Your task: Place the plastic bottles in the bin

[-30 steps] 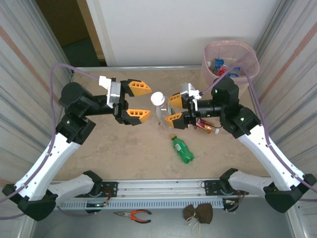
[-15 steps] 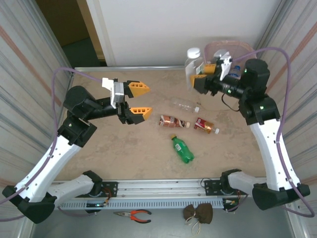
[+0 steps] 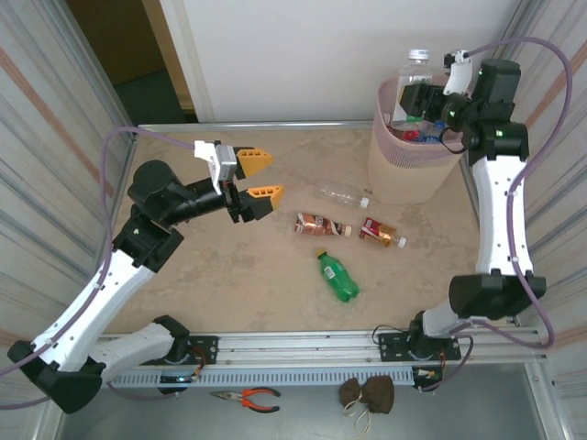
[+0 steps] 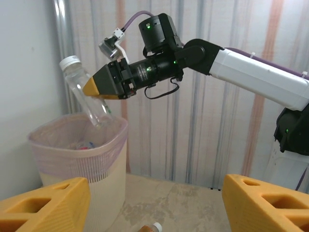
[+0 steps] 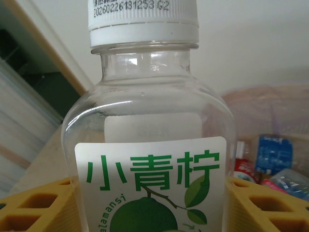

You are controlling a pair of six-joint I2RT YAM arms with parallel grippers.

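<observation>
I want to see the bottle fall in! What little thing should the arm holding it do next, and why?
Probably open the right end effector and let go. It grips the clear white-capped bottle, tilted, with its base right above the bin and its open rim, so it should fall straight in.

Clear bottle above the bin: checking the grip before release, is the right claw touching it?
Touching. Right wrist view: right claw fingers press both sides of the clear bottle.

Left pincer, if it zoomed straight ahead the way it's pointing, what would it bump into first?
The left pincer would probably hit the pink bin first, or slip just past it to the striped wall; depth is unclear.
</observation>
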